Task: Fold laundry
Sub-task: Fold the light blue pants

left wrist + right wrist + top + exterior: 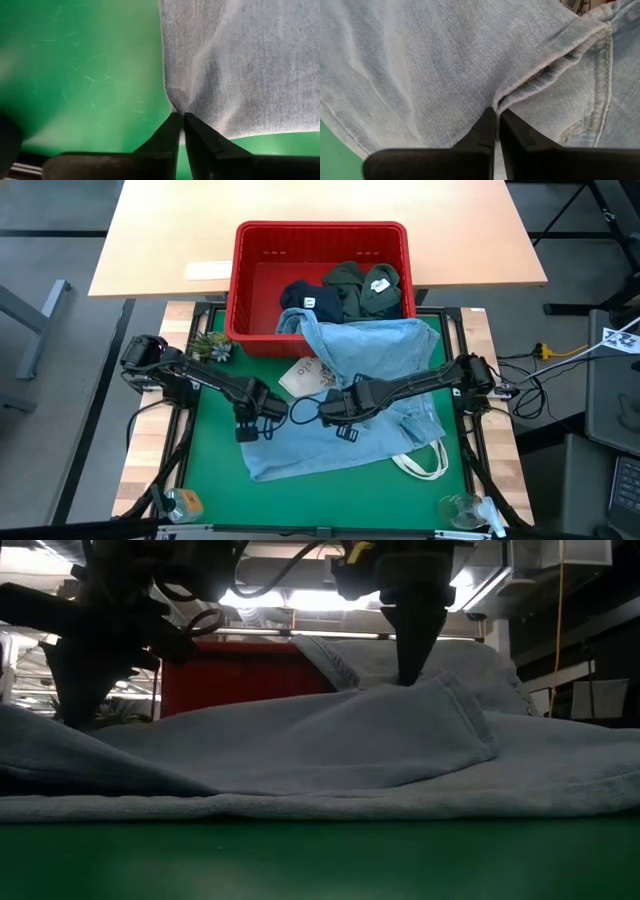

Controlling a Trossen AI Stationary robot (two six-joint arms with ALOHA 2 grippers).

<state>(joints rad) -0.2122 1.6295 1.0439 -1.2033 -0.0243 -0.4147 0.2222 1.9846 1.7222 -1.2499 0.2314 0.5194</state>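
A light blue denim garment (340, 450) lies spread over the green mat (215, 450), its far end draped up against the red basket (250, 280). My left gripper (250, 420) is down at the denim's left edge, shut on it (180, 117). My right gripper (340, 415) is shut on a ridge of the denim near its middle (496, 111). Navy (305, 300) and olive (360, 285) garments lie in the basket. My left gripper pinches the denim's edge (174, 102) near a corner, between its two fingers, coming from above and pointing down. The cloth puckers at the fingertips, and the rest lies flat on the mat. My right gripper pinches a raised fold of the denim beside a stitched hem (507, 99), from above, fingers pointing down. In the low view the cloth is drawn up into a small ridge (425, 690) at the fingertips, with the rest resting on the table.
A white printed tote (303, 375) peeks out from under the denim, its handles (420, 462) lying at the near right. A small plant (212, 345) stands at the far left of the mat. Clear objects sit at the near corners (180, 502) (465, 510).
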